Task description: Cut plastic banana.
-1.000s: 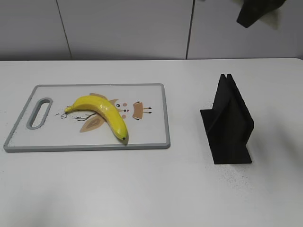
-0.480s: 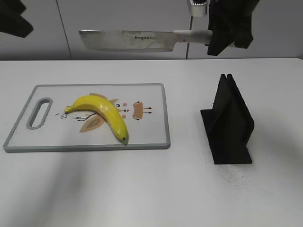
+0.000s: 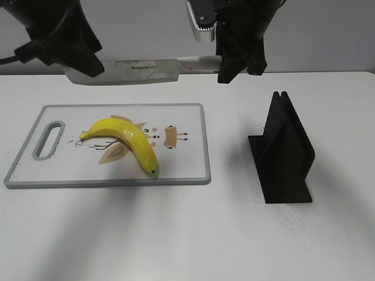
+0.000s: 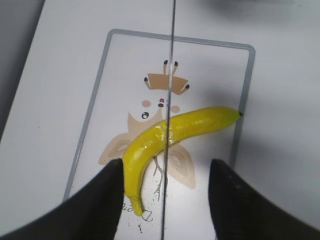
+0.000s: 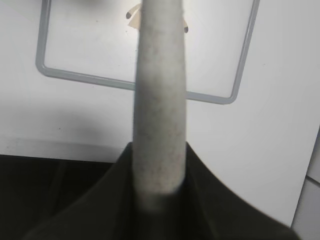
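Robot lab bench, plain white table [image 3: 176,234], bare grey wall panels [image 3: 146,35]

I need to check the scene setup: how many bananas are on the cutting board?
1. A single yellow banana lies on the grey-rimmed cutting board, across its printed picture. The knife hangs above it. Nothing seems hidden.
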